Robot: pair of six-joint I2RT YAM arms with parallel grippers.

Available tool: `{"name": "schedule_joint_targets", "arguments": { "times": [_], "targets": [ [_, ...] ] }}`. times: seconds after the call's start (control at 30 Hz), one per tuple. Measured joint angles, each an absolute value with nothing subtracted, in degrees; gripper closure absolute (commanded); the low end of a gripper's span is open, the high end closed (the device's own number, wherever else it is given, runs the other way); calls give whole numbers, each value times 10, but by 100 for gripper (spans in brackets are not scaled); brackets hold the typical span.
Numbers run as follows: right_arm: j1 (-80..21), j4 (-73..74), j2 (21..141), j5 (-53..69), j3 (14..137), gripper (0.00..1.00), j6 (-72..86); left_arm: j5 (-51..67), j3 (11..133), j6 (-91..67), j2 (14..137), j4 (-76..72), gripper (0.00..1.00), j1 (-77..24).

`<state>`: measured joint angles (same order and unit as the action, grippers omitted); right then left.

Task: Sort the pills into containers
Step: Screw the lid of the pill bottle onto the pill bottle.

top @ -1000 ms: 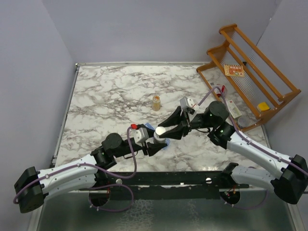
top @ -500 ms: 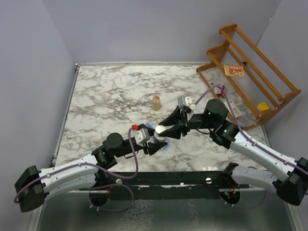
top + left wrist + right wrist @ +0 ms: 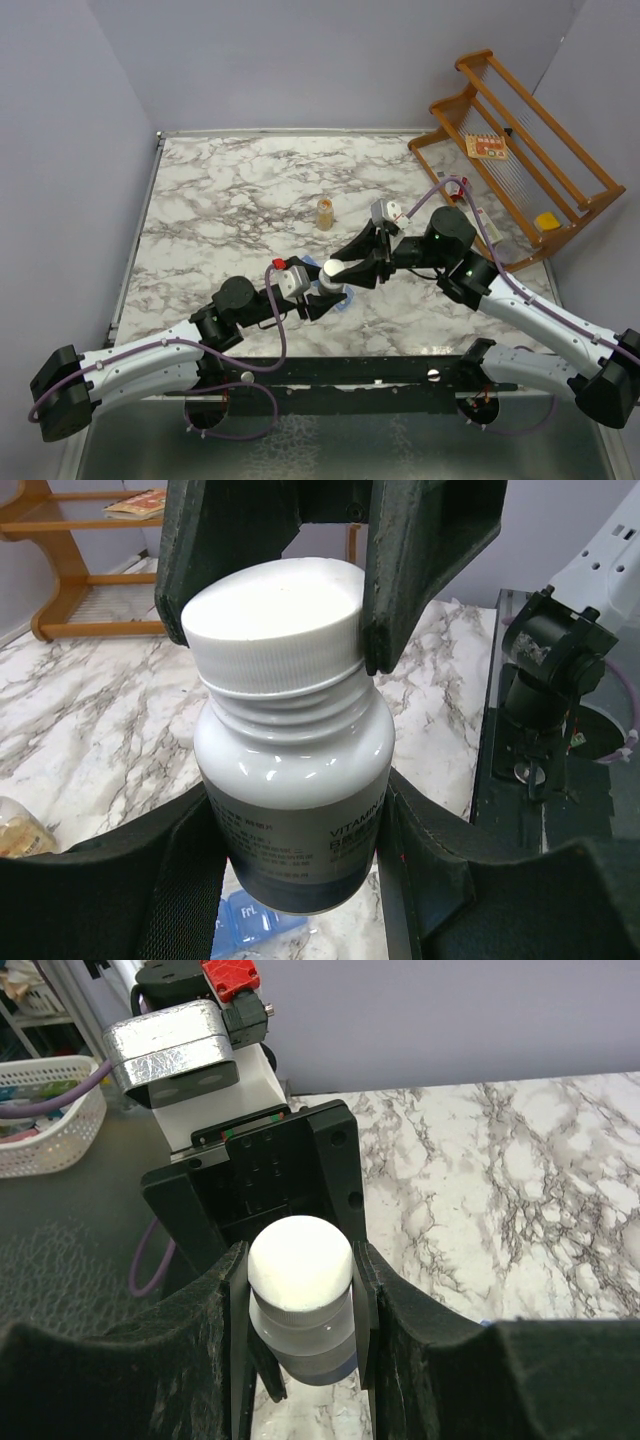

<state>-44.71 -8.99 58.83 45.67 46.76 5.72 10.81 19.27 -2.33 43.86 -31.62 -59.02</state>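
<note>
A white bottle (image 3: 290,780) with a white cap (image 3: 275,610) hangs tilted in the air between both arms. My left gripper (image 3: 298,870) is shut on the bottle's body. My right gripper (image 3: 300,1290) is shut on the cap (image 3: 300,1260), one finger on each side. In the top view the grippers meet at the bottle (image 3: 332,275) near the table's front middle. The containers, a translucent blue strip (image 3: 250,925), lie on the marble just under the bottle and are mostly hidden (image 3: 341,301). No loose pills show.
A small amber bottle (image 3: 325,212) stands on the marble table (image 3: 230,190) behind the grippers. A wooden rack (image 3: 520,170) with small items sits at the back right. A white basket (image 3: 45,1115) shows off the table in the right wrist view.
The right arm has turned slightly and the bottle has stayed in place. Both grips hold as before.
</note>
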Motion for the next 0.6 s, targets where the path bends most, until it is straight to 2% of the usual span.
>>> {"name": "schedule_joint_targets", "arguments": {
  "times": [0.6],
  "targets": [
    [-447,-39,593,452,489,99,28,89,193,-15,455,-322,100,-590]
  ]
}}
